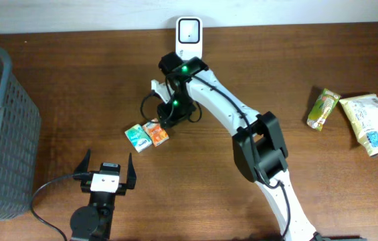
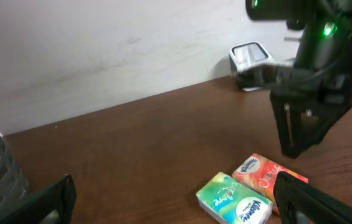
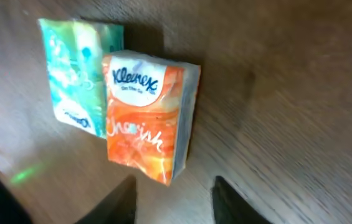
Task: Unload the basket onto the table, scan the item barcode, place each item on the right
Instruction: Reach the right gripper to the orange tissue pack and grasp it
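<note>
Where right arm (image 1: 222,110) reaches over desk (image 1: 322,194) middle, own links hide right gripper (image 3: 176,202) from above; wrist view: fingertips (image 3: 116,202) in view, parted, empty, just short of orange tissue pack (image 3: 144,118). Near front edge, left gripper (image 1: 107,164) spread wide.

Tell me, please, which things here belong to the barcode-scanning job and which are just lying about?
Job: white barcode scanner; orange Kleenex tissue pack; right gripper near it.
Lying about, probably: teal tissue pack; grey mesh basket; green snack packet; pale snack bag.
</note>
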Tool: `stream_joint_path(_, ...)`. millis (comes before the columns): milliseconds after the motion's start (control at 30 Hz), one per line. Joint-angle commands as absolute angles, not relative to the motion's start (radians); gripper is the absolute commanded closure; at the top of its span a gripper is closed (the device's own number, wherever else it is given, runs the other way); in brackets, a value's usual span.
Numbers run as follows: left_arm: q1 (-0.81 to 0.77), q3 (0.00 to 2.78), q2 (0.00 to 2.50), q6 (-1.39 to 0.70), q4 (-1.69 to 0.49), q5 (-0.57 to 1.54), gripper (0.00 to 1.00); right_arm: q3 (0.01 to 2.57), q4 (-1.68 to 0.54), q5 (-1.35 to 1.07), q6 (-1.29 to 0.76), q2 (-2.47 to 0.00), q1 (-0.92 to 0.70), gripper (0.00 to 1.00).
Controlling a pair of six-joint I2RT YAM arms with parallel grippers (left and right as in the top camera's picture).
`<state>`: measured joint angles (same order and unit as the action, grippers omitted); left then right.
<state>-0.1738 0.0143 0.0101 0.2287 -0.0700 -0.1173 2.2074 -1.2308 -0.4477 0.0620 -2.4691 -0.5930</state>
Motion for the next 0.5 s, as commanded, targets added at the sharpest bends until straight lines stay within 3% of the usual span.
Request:
stream_joint_path(0, -0.172, 0.009, 0.006, 0.241, -0.068, -0.125, 0.01, 2.208, -1.229, -0.460, 0.071, -2.513, -0.609, 0.69)
stream_joint_path(100, -0.172, 0.009, 0.006, 0.241, -0.068, -0.125, 0.01, 2.209, -1.214, -0.461, 0.071, -2.533, -0.621, 0.70)
stream_joint_path(200, -0.172, 0.009, 0.006, 0.241, -0.068, -0.125, 0.01, 2.209, -1.215, -0.467, 0.070, -2.537, -0.622, 0.79)
stream_joint_path(367, -0.172, 0.009, 0.006, 0.241, -0.068, -0.125, 0.01, 2.208, -1.219, -0.508, 0.067, -2.544, -0.622, 0.80)
stream_joint_path(400, -0.172, 0.009, 0.006, 0.241, -0.068, -0.125, 0.01, 2.208, -1.223, -0.516, 0.046, -2.544, -0.622, 0.96)
stream_joint_path(467, -0.172, 0.009, 0.006, 0.241, -0.068, -0.125, 0.01, 2.209, -1.242, -0.516, 0.045, -2.544, -0.619, 0.96)
